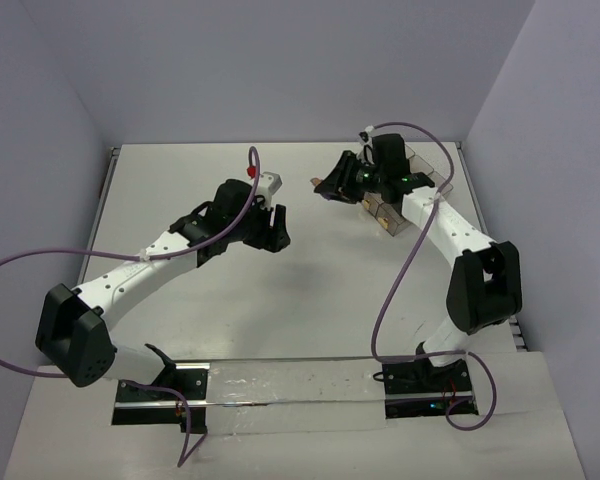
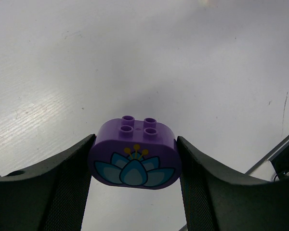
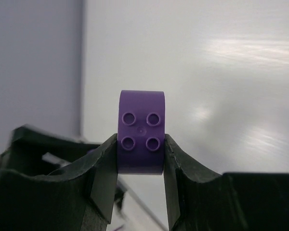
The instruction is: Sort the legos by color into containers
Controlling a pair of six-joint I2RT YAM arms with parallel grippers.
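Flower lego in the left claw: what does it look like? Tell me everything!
The flower lego is shiny purple plastic, oval, with four studs on top and a blue lotus with yellow tips printed on its front. It is squeezed between the left gripper's two black fingers, with the white table behind it.

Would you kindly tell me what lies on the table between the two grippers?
Nothing: the top view shows only bare white table between the left gripper, holding a flowered purple brick, and the right gripper, holding a plain purple brick.
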